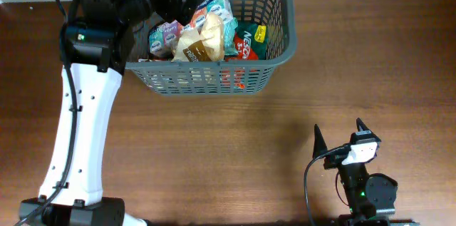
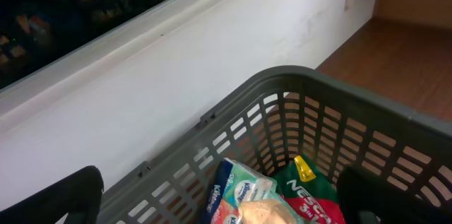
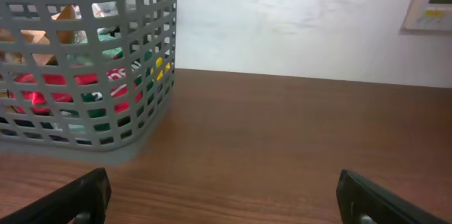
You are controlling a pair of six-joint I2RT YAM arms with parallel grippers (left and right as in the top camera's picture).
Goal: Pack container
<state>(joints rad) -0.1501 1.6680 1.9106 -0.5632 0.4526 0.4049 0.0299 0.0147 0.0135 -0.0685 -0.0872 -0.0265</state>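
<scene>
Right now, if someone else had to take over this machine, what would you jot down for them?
Left tool: open, empty, hovering over the basket.
Right tool: open, empty, low over the table, well clear of the basket.
Basket: at the table's far side, holding several snack packets.
Done: packets are inside.
Left: no loose packets in view; probably just draw the left arm back.

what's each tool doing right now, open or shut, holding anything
left tool: open, empty, over the shopping basket
right tool: open, empty
</scene>
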